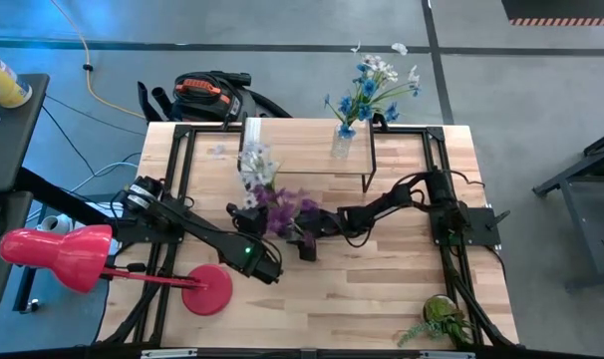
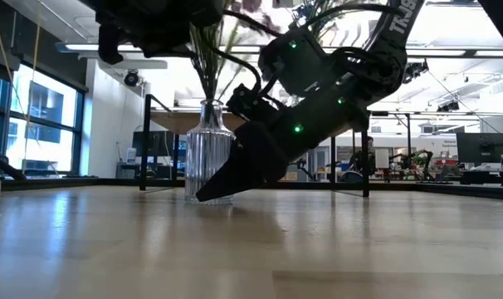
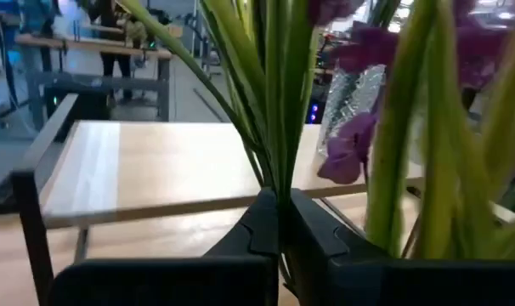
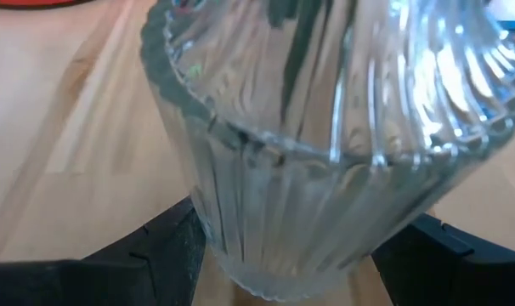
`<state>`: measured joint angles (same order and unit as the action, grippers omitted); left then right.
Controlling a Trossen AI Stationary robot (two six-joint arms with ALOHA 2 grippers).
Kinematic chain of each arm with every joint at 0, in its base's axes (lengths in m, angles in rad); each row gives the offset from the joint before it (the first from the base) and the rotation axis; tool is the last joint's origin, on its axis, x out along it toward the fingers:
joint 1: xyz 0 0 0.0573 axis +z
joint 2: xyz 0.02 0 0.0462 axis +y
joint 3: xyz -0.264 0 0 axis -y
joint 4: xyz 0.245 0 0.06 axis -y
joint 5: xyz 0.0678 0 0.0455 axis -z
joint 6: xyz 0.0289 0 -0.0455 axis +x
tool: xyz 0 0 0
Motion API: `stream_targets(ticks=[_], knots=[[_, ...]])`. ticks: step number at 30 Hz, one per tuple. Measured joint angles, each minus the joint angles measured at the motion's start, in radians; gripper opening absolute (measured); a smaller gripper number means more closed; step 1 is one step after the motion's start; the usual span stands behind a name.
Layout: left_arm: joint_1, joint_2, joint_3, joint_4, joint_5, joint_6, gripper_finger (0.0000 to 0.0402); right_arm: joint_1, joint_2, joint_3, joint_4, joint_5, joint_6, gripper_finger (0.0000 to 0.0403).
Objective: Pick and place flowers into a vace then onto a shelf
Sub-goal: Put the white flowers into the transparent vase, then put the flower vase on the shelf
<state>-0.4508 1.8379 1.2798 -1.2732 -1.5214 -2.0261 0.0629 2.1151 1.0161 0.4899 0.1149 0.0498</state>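
Observation:
A ribbed clear glass vase (image 2: pixel 208 149) stands by its base on the tabletop, near the table's middle. Purple flowers (image 1: pixel 285 211) and pale white ones (image 1: pixel 257 165) rise from it and hide it in the high view. My left gripper (image 3: pixel 280 223) is above the vase, shut on green stems. My right gripper (image 4: pixel 296 255) reaches in from the table's right at table height, shut on the vase (image 4: pixel 308 170). Behind them, the low wooden shelf (image 1: pixel 302 150) carries a second glass vase (image 1: pixel 340 142) of blue and white flowers (image 1: pixel 372 85). My left gripper pinches a thin bunch of green stems (image 3: pixel 279 183) between its two shut fingers, well above the vase's neck. The fingers lie level and across the stems, pointing toward the shelf. The stems stand upright and run down into the vase (image 2: pixel 207 91). My right gripper holds the vase's lower body (image 4: pixel 266 255) between its two fingers (image 4: pixel 168 246), one on each side. It comes slanting down from the table's right. The vase stands upright with its base on the table (image 2: pixel 208 198).
A red desk lamp (image 1: pixel 78 257) with its round base (image 1: pixel 210 289) sits near the left near corner. A bushy green plant in a pot (image 1: pixel 442 314) is at the right near corner. The shelf's black legs (image 1: pixel 370 165) stand just beyond the grippers.

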Motion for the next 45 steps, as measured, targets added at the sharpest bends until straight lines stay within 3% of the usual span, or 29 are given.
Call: stream_targets(ticks=[7,18,26,33,39,45], knots=[[-0.005,0.0,0.0,0.018,0.0,0.068,0.0046,-0.04,0.0,0.0,0.004,-0.001,-0.002,0.0278],[-0.001,0.072,0.003,0.244,0.052,0.323,0.0046,-0.064,0.0,0.0,0.023,-0.019,-0.011,0.0281],[0.005,0.077,0.002,0.288,0.188,0.458,0.0054,-0.066,0.0,0.0,0.009,-0.016,-0.026,0.029],[0.002,0.078,0.0,0.263,0.257,0.461,0.0137,-0.07,0.0,-0.001,0.001,-0.011,-0.029,0.0292],[-0.018,0.065,0.003,0.239,0.245,0.454,0.0217,-0.081,0.0,-0.001,-0.003,-0.017,-0.028,0.0292],[-0.042,0.059,0.004,0.224,0.312,0.45,0.0256,-0.088,0.0,-0.001,-0.002,-0.011,-0.029,0.029]])
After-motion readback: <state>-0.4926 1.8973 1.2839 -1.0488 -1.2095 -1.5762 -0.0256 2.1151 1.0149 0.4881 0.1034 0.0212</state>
